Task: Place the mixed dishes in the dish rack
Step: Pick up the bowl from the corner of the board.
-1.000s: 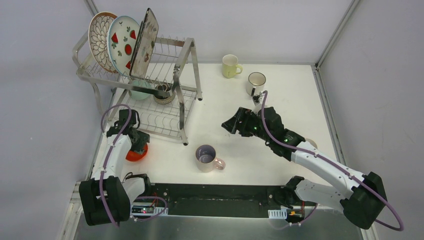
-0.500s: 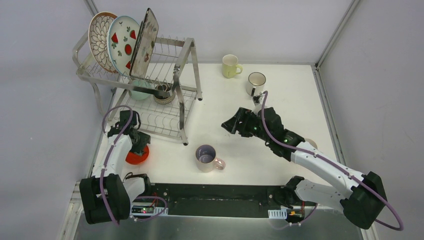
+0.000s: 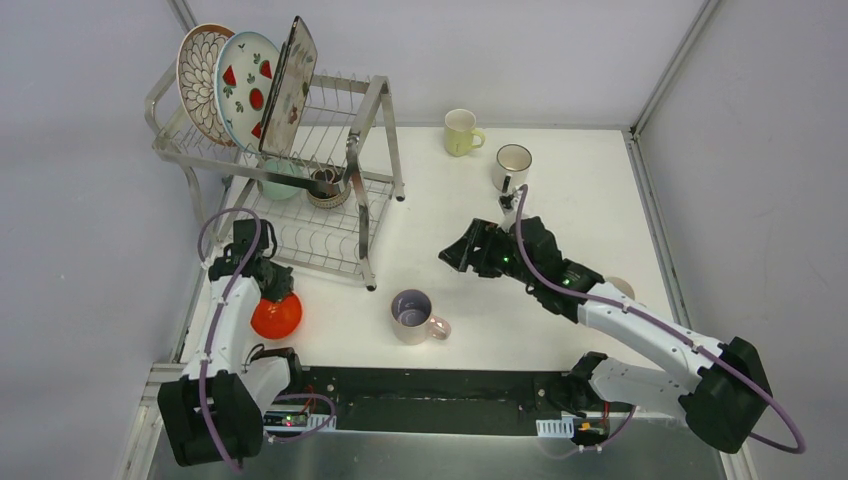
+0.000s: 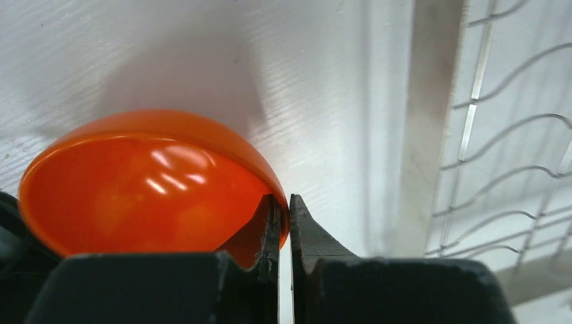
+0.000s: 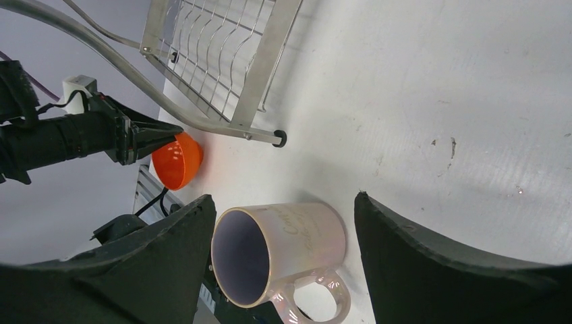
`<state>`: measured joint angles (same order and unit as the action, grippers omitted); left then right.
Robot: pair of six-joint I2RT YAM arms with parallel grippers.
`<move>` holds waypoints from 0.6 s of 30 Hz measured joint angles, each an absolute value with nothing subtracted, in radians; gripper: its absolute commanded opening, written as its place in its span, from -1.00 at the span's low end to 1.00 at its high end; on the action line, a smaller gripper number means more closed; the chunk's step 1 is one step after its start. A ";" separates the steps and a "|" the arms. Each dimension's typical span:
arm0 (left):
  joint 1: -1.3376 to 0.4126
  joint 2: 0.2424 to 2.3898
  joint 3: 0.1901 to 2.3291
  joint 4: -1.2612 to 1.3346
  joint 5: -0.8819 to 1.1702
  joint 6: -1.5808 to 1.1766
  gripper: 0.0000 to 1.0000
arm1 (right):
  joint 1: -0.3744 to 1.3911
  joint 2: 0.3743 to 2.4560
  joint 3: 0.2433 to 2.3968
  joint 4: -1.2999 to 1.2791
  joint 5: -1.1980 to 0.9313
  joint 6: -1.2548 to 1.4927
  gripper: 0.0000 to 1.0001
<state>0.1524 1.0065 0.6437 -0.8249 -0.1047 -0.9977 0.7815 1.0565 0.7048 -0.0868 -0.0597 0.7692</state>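
White table, grey walls on the three far sides, and the dish rack stood at the far left corner. On its upper tier three plates stood on edge, side by side: the petal-pattern plate, the red-fruit plate and the flowered square plate. Down on the lower tier sat the mint bowl with the brown bowl just beside it.

Over on the left, the left gripper had the orange bowl by the rim. The wrist view showed the jaws nearly together with the orange edge pinched between them, and the bowl upright. It was just off the rack's near-left corner; whether it touched the table I could not tell.

The right gripper hung over the middle of the table, fingers spread wide and nothing held. Nearer than it, the pinkish mug stood upright on the table, lilac inside, handle to the right.

At the far edge stood the yellow mug and, near it to the right, the white mug, both upright.
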 measured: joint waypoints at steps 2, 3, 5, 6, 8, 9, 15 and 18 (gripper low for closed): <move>0.152 0.971 0.665 -0.846 -0.099 -0.995 -1.00 | 0.788 1.056 0.705 -0.087 -0.060 0.769 0.54; 0.152 0.954 0.671 -0.849 -0.094 -0.995 -1.00 | 0.791 1.056 0.705 -0.086 -0.059 0.769 0.54; 0.152 0.926 0.677 -0.854 -0.078 -0.995 -1.00 | 0.801 1.058 0.705 -0.086 -0.060 0.768 0.54; 0.152 0.911 0.678 -0.859 -0.069 -0.995 -1.00 | 0.806 1.059 0.706 -0.087 -0.059 0.767 0.54; 0.152 0.884 0.684 -0.881 -0.049 -0.995 -1.00 | 0.824 1.066 0.711 -0.086 -0.059 0.764 0.54; 0.152 0.871 0.687 -0.893 -0.041 -0.994 -1.00 | 0.836 1.072 0.715 -0.086 -0.059 0.761 0.54; 0.152 0.791 0.730 -0.963 0.020 -0.981 -1.00 | 0.940 1.119 0.750 -0.051 -0.042 0.734 0.61; 0.152 0.749 0.738 -0.991 0.064 -0.982 -1.00 | 1.007 1.151 0.777 -0.012 -0.023 0.702 0.66</move>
